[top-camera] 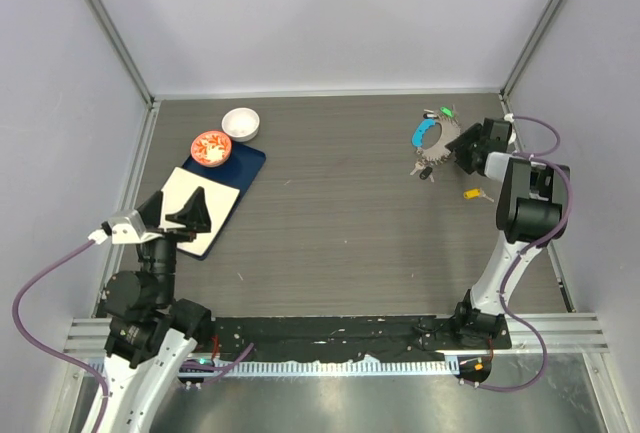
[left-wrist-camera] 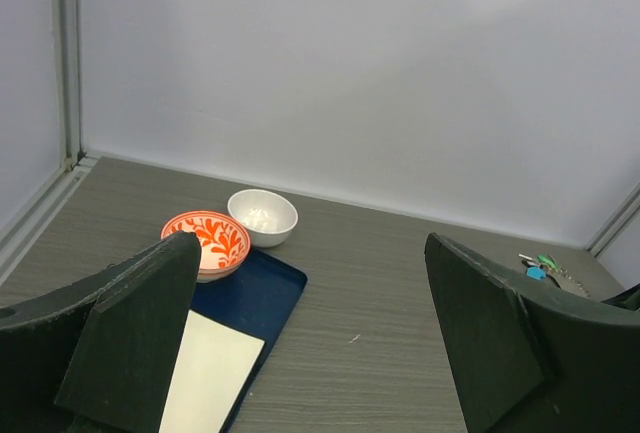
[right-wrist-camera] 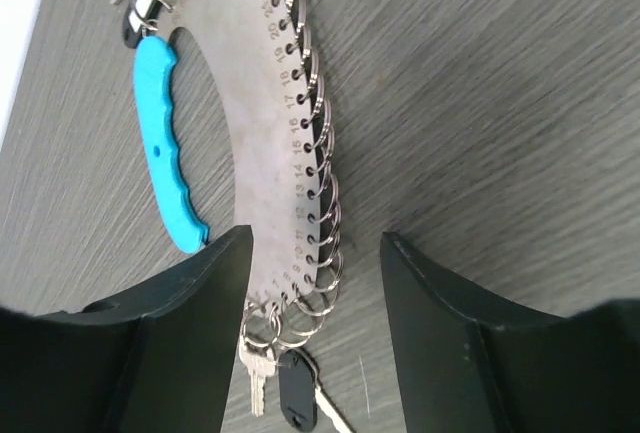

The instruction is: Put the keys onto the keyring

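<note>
The keyring (right-wrist-camera: 262, 103) is a flat grey metal arc with numbered holes, a row of small rings and a bright blue curved piece (right-wrist-camera: 165, 148). It lies flat at the back right of the table (top-camera: 432, 141). A silver key (right-wrist-camera: 253, 373) and a dark-headed key (right-wrist-camera: 297, 400) hang from its lowest rings. Another key with a yellow tag (top-camera: 472, 194) lies loose nearer the front. My right gripper (right-wrist-camera: 317, 243) is low over the arc's lower end, its jaws apart on either side of the ringed edge. My left gripper (left-wrist-camera: 310, 243) hangs wide open and holds nothing.
A red-patterned bowl (left-wrist-camera: 205, 241) and a white bowl (left-wrist-camera: 262, 216) sit at the back left. A blue tray (left-wrist-camera: 255, 298) with a white card (left-wrist-camera: 212, 368) lies below the left gripper. Walls enclose the table on three sides.
</note>
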Controlling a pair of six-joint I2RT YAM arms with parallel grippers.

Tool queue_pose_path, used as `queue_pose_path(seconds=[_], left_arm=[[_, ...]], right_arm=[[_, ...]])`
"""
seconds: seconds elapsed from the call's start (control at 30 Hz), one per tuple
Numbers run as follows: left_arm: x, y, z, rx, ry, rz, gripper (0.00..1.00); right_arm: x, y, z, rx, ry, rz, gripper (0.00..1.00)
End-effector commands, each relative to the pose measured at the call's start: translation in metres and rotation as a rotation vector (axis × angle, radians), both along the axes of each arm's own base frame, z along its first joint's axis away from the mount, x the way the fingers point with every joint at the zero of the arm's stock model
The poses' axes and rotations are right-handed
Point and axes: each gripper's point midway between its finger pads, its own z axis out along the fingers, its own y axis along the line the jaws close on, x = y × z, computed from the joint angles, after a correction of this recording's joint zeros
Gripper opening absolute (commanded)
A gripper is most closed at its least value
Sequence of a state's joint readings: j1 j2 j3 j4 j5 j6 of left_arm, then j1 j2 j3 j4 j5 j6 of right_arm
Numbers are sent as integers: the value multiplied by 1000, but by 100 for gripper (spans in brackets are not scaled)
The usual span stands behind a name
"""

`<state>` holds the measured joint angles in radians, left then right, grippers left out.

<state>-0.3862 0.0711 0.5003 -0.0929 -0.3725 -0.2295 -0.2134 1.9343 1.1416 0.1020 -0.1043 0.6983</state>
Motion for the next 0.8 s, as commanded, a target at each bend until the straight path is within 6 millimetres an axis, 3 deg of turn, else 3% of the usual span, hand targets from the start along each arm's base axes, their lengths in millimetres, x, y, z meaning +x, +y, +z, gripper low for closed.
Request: queue_pose_path(seconds=[0.0, 0.27, 0.4, 0.67, 0.77], left_arm=[[2, -4, 10, -1, -40, -16, 100], [2, -5, 10, 3, -47, -22, 100], [0, -6, 11, 0, -54, -28, 100], [-3, -7, 14, -5, -68, -38, 100], [-4, -7, 15, -9, -74, -44, 100]], right_arm=[[31, 2, 18, 56, -112, 6, 59], [38, 12, -19, 150, -80, 13, 50], [37, 16, -30, 170, -64, 33, 34], [32, 38, -22, 175, -93, 172, 1], [22, 59, -11, 176, -106, 254, 1]])
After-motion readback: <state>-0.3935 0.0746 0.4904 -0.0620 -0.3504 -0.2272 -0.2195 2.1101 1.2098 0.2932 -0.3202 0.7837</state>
